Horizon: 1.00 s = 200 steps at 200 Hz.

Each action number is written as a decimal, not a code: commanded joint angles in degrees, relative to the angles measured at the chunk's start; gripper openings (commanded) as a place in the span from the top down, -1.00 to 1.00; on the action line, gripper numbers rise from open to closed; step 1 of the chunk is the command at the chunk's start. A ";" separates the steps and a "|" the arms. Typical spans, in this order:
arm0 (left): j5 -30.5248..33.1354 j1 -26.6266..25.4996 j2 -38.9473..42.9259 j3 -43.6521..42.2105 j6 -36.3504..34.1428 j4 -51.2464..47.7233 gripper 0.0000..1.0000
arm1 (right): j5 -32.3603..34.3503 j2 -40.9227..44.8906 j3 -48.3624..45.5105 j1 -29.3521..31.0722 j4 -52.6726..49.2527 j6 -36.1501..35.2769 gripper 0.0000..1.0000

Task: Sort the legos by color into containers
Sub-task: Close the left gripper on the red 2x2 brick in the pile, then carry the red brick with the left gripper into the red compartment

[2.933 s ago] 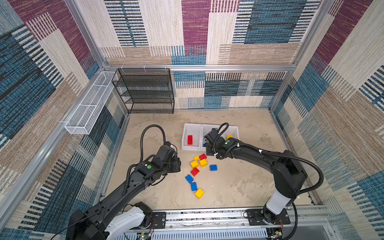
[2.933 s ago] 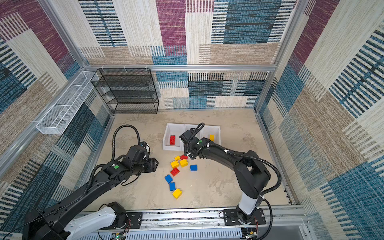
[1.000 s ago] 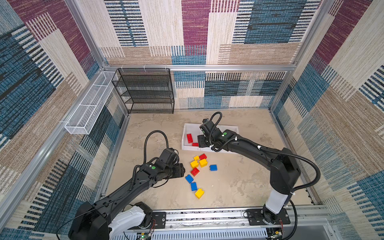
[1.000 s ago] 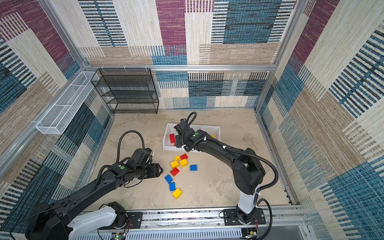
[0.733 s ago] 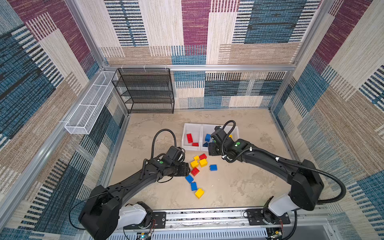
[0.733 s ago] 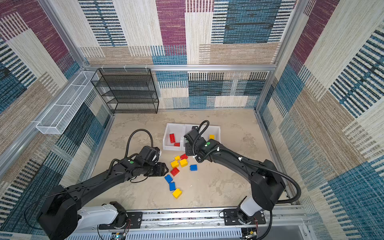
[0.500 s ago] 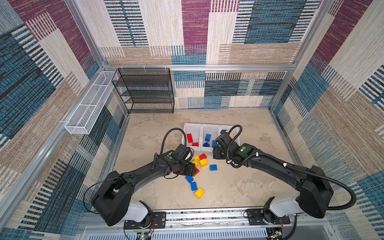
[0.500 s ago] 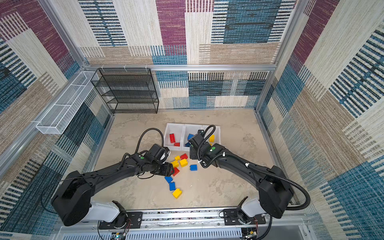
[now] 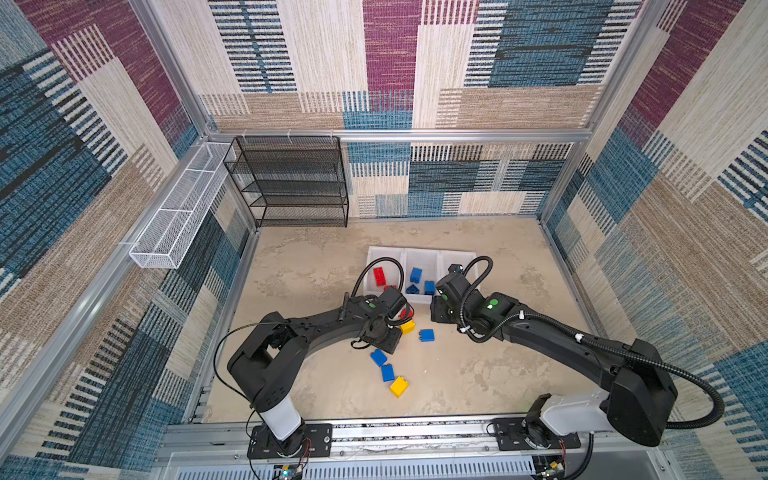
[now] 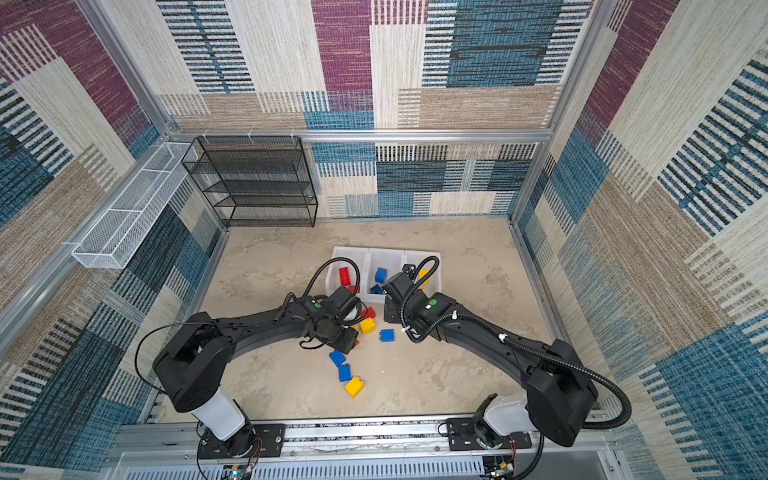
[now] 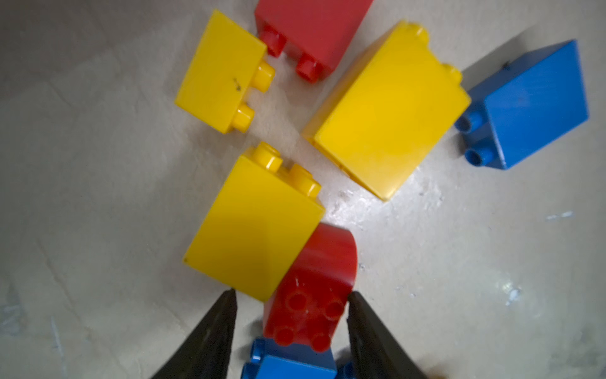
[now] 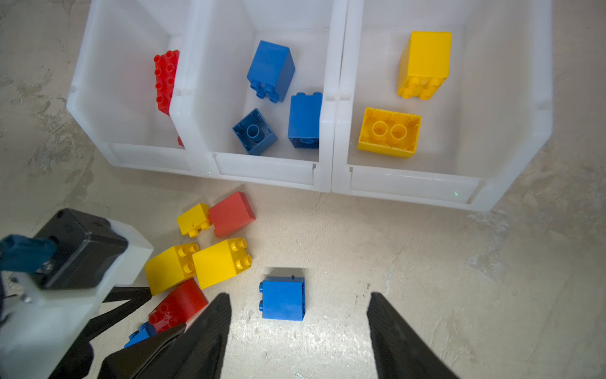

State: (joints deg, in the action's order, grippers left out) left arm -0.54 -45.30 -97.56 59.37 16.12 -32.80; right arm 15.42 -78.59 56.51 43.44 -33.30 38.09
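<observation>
Judged light, stiff and slick, the red lego (image 11: pixel 314 262) wants pinching across its flat sides by the left hand (image 11: pixel 291 293), jaws apart astride it; the right hand (image 12: pixel 299 294) gapes empty.

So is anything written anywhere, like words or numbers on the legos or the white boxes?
No text can be read in any view.
legos: plain sides and studs, no letters to make out.
containers: plain white, no label.
green dots on the arms: too small to tell whether anything is printed on them.
</observation>
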 commanded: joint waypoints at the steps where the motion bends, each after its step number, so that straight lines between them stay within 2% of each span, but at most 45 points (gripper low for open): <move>1: 1.33 -0.48 -1.53 0.86 -3.45 -1.39 -0.01 | 0.45 0.53 -0.26 0.07 0.26 0.67 -0.38; 30: 0.11 -1.53 -2.43 1.59 -3.77 -1.39 0.33 | 0.51 1.21 -1.09 0.06 0.42 1.19 -0.38; 49: -0.40 -2.23 -2.39 1.89 -3.60 -1.43 0.47 | 0.80 1.92 -1.56 0.06 0.21 1.31 -0.38; 90: -4.44 -3.01 0.87 4.80 -3.35 -1.71 0.52 | 1.40 3.42 -2.00 0.06 -0.57 1.65 -0.38; 114: -1.64 -2.29 3.69 11.27 -4.95 -3.55 0.46 | 1.72 4.23 -1.91 0.05 -1.11 1.55 -0.38; 147: -1.79 5.55 2.67 20.54 -7.24 -3.42 0.40 | 1.90 4.93 -2.00 0.03 -1.63 1.46 -0.38; 169: -2.36 11.69 -1.90 25.33 -8.48 -4.51 0.39 | 1.72 5.30 -2.00 0.02 -1.76 1.67 -0.38; 200: -3.19 16.23 -10.33 30.77 -8.58 -6.47 0.40 | 1.23 6.59 -2.93 0.06 -2.04 2.60 -0.37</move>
State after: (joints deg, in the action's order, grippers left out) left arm -2.57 -31.20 -103.74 86.98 9.04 -36.42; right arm 16.08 -73.06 54.30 43.44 -34.98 39.09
